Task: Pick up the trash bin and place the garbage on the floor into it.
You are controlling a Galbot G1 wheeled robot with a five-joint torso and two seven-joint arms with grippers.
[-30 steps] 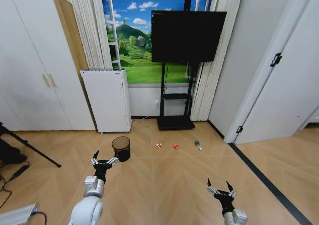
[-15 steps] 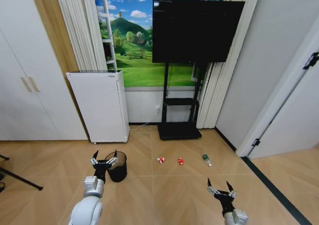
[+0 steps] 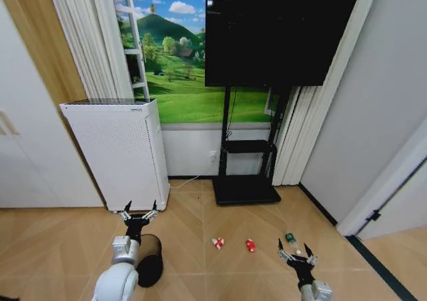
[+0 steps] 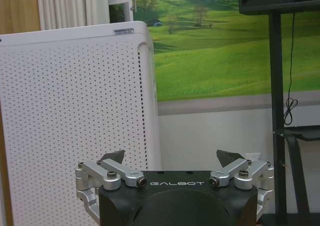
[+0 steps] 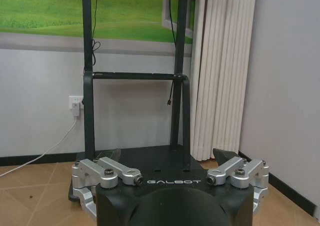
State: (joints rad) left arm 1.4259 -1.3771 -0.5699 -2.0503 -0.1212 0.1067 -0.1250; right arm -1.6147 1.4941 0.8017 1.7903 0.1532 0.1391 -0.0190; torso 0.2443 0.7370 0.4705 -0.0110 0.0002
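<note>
Head view: the left gripper (image 3: 138,213) is hovering with its fingers spread and nothing between them, just above and slightly to the far side of the trash bin (image 3: 149,261), which is standing upright on the wooden floor (image 3: 200,274) close to the robot's left arm. The arm is hiding the bin's left side. The white perforated appliance (image 3: 113,153) is standing against the far wall, beyond the bin and to the left. The garbage is lying in a row to the right of the bin, well apart from it: a red-and-white wrapper (image 3: 217,243), then a red packet (image 3: 250,245) near it, then a clear bottle (image 3: 291,238) farthest right. The right gripper (image 3: 295,253) is hanging released and empty, its fingertips appearing just in front of the bottle. A black TV stand (image 3: 245,181) is resting on the floor beyond the items, under a dark screen (image 3: 280,34).

Left wrist view: the left gripper (image 4: 170,161) is showing both fingers parted, gripping nothing, and is facing the appliance (image 4: 75,110) and a landscape mural (image 4: 215,45).

Right wrist view: the right gripper (image 5: 167,158) is likewise showing its fingers apart and empty, and is facing the stand's black frame (image 5: 135,76), with pleated curtains (image 5: 222,70) hanging to one side
</note>
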